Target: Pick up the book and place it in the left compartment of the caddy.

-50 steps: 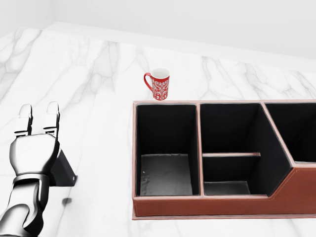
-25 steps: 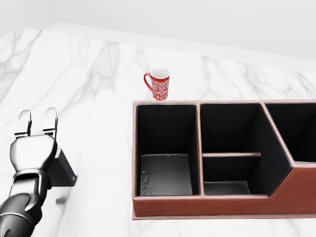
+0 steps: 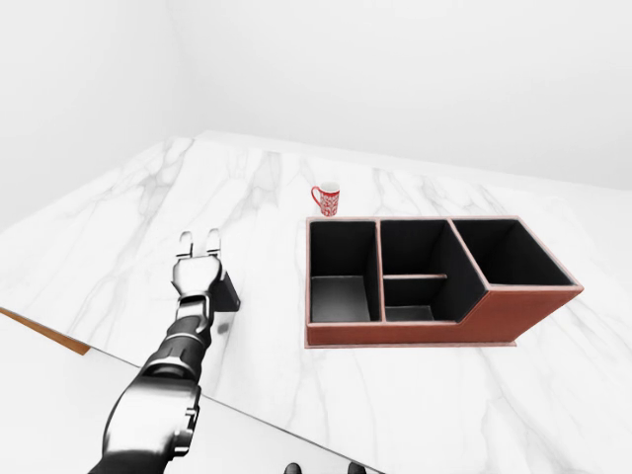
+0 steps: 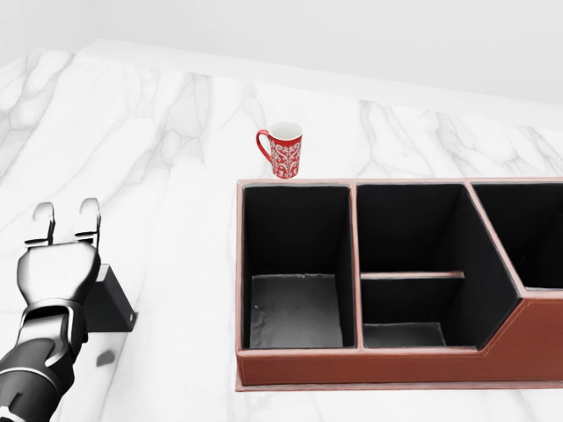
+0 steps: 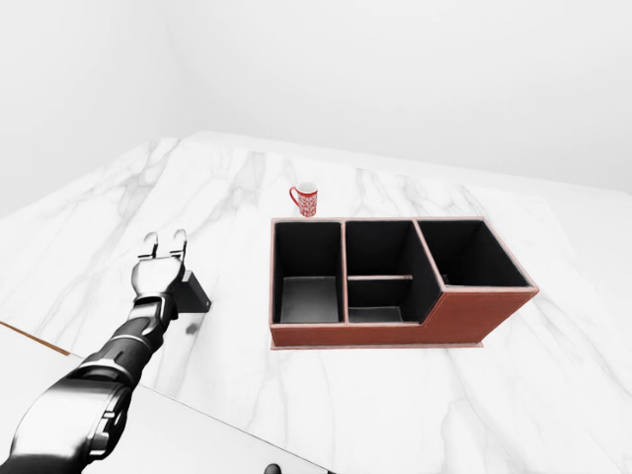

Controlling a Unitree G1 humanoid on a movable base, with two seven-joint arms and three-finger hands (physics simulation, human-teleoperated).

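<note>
The book (image 4: 110,303) is small and dark, standing upright on the marble table (image 4: 176,132) left of the caddy (image 4: 396,365). The left hand (image 4: 60,264) rests over it, fingers spread, gripping nothing.

A dark book (image 4: 112,301) is seen standing upright on the white marble table, well left of the caddy in the head view, and is largely covered by the robot's hand. The brown leather caddy (image 4: 378,365) is set upright, its black-lined interior divided into compartments. The left compartment (image 4: 295,272) is seen empty.
</note>
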